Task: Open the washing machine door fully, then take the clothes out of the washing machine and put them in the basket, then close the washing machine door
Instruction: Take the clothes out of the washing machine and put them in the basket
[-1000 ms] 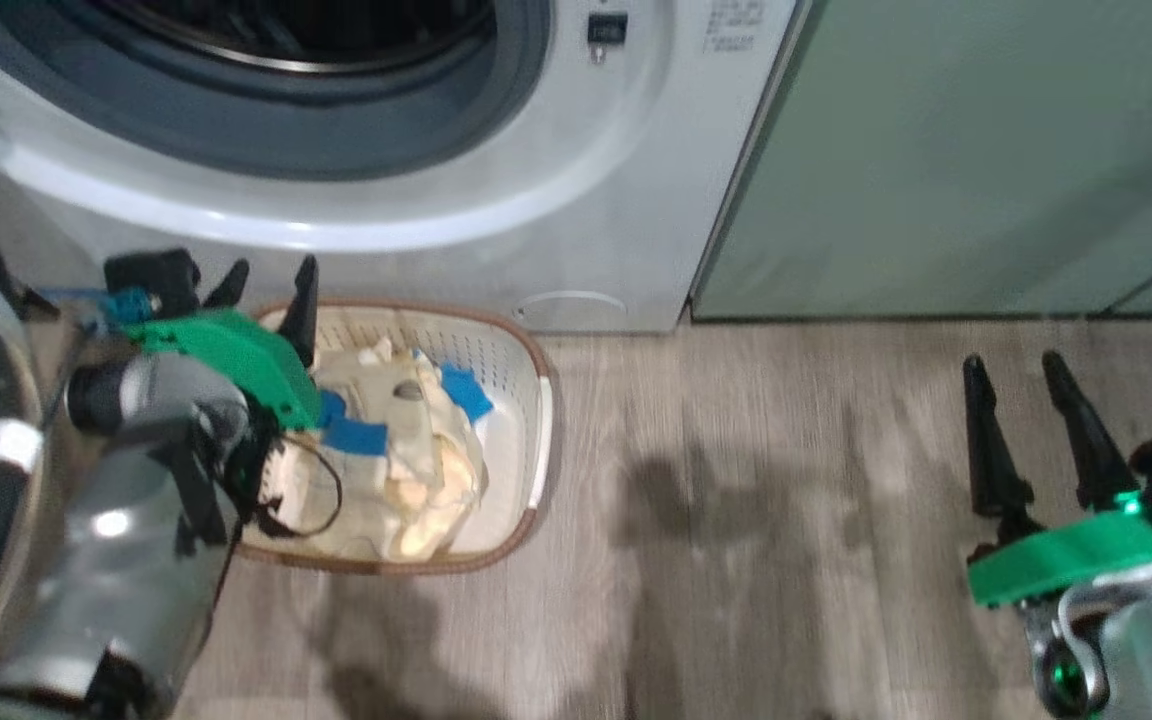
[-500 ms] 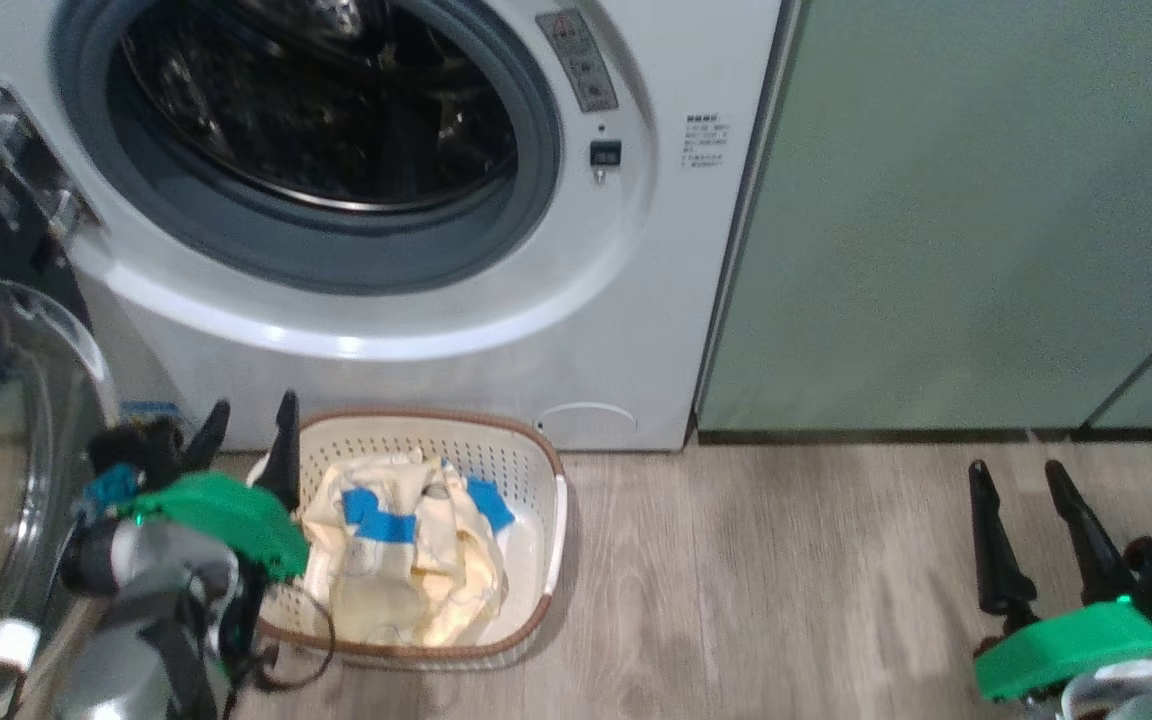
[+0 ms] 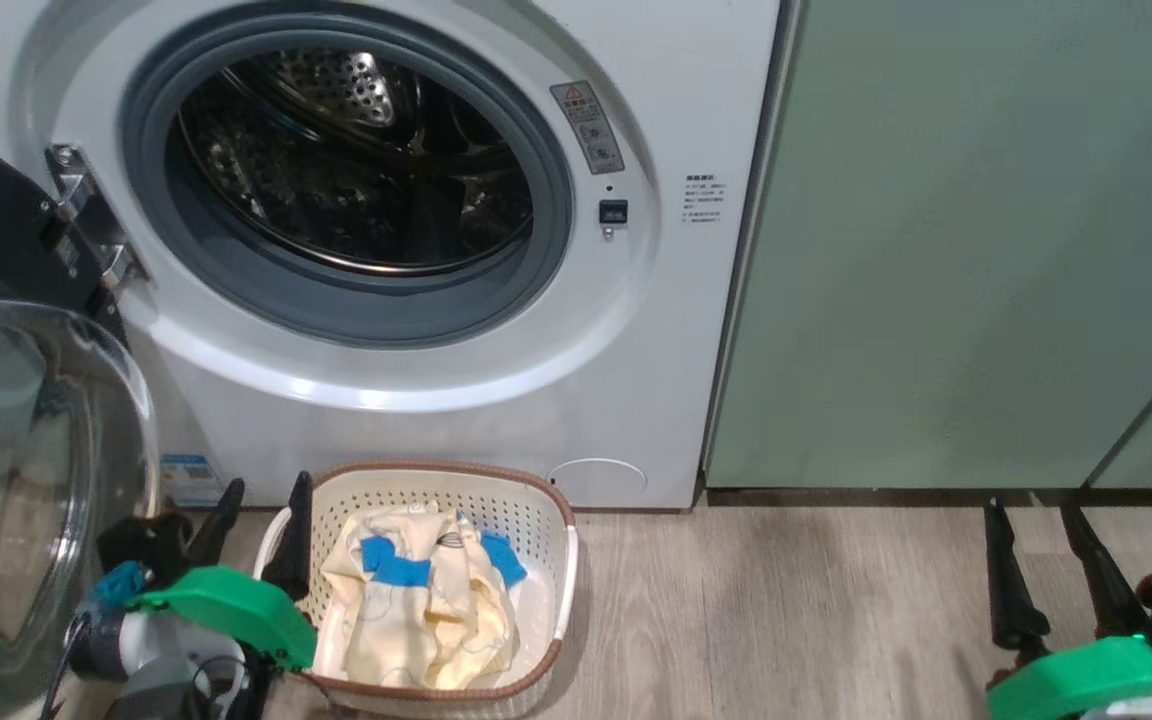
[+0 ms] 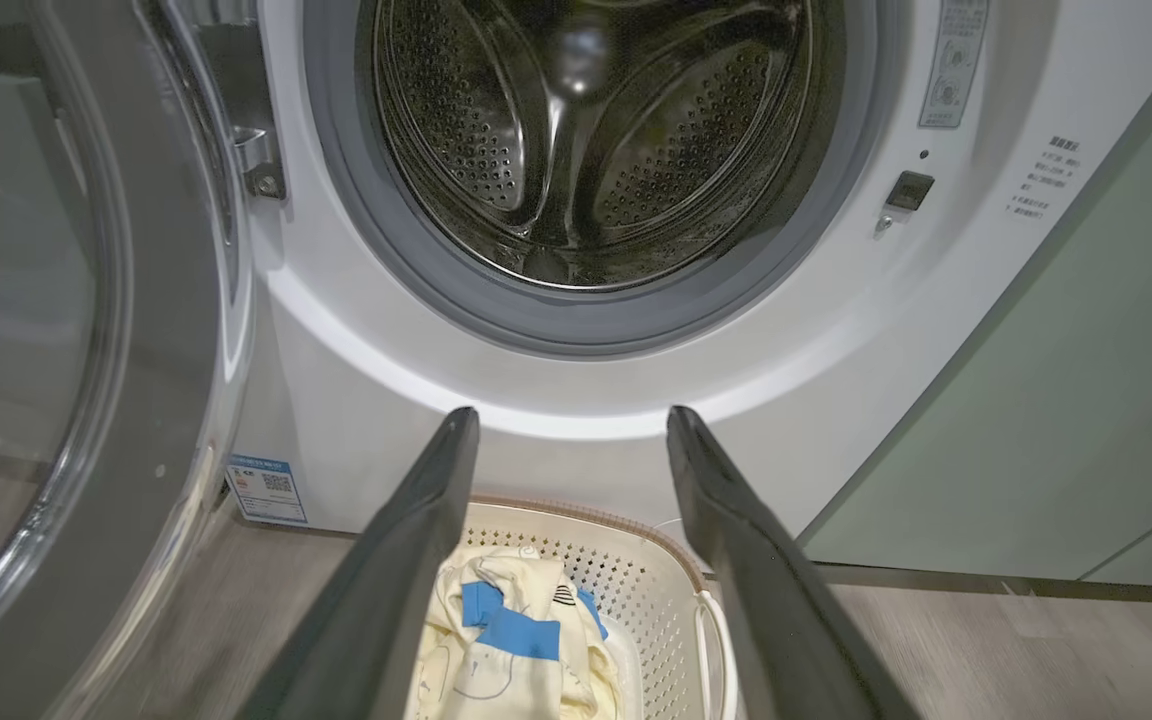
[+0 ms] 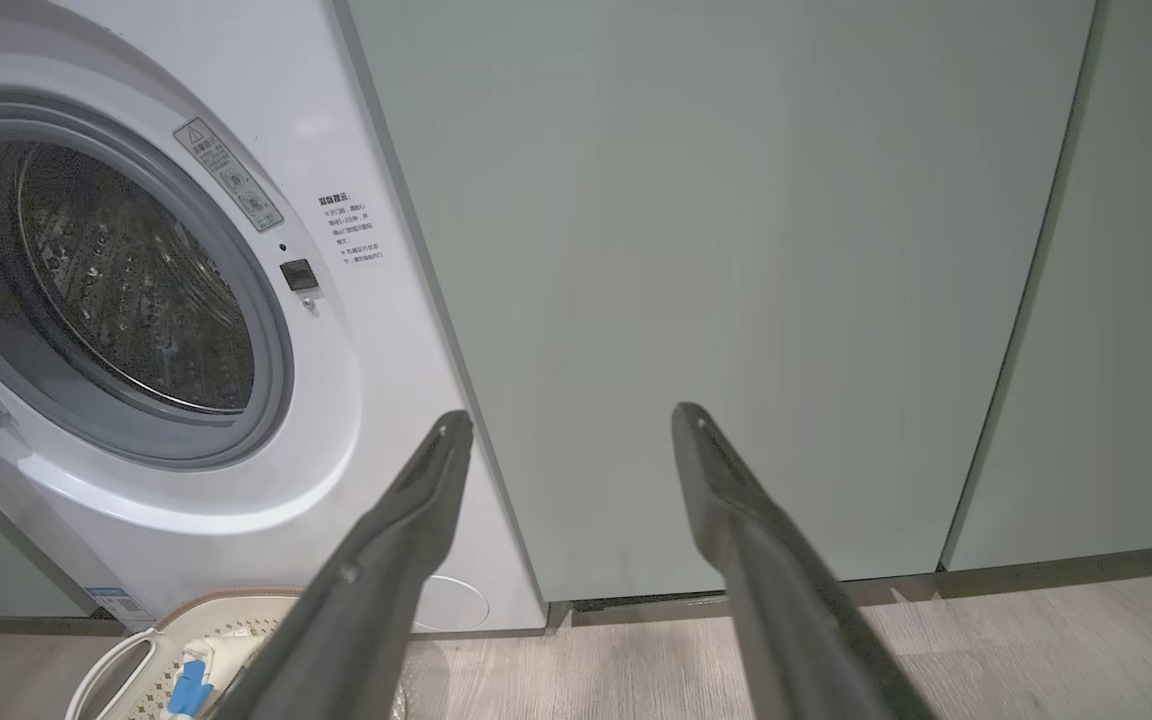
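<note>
Cream-yellow cloth garments with blue patches (image 3: 426,610) lie heaped in the small cream perforated plastic basket with a brown rim (image 3: 511,497). It sits on the grey wood-look floor (image 3: 786,610), just in front of the big white front-loading washing machine (image 3: 681,330).

Change over the last second: the head camera has tilted up, so the whole grey-rimmed drum mouth (image 3: 356,180) now shows. That shift is the camera, not the things.

Left hand (image 3: 268,488) was over the basket's left half and now sits back at its near-left corner, fingers wide apart, holding nothing. Right hand (image 3: 1029,512) is low over the floor's right side, before the pale green cabinets (image 3: 936,250). It is also spread wide and empty, same pose as before.

The drum in the left wrist view shows bare perforated metal, no cloth seen. Judgement: unloading looks finished and the drop is done.

The large round door with black ring and clear glass bowl (image 3: 36,470) stands swung open at the left, beside the left hand. Likely next: close it.
</note>
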Robot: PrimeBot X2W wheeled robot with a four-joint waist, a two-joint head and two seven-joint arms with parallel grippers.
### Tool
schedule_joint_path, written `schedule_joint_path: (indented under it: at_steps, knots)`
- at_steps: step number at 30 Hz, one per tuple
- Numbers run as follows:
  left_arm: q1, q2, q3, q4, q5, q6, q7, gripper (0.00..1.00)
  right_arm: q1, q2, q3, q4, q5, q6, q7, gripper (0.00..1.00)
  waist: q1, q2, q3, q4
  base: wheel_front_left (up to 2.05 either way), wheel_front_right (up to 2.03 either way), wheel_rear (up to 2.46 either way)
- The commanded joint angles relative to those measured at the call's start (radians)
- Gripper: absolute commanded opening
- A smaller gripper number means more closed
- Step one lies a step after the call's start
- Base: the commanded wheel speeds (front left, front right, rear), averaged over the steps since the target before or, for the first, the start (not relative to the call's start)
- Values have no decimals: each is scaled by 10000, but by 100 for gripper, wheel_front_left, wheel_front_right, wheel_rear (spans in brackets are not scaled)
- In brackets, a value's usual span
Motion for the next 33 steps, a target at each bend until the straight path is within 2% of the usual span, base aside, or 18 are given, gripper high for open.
schedule_joint_path:
  at_steps: [1,12,33]
  knots:
    - [-289,202,478,-351,114,-40,-106,100,-110,-191,128,-344,-86,2,-95,100,1,-1,-19,6,0,0,0]
    - [14,143,918,-476,526,-151,-106,100,23,-189,53,-324,-92,2,-95,100,1,-1,-184,-104,0,0,0]
    - [51,87,949,-532,681,-297,-107,100,-27,-215,83,-359,-99,2,-95,100,1,-1,-204,-39,0,0,0]
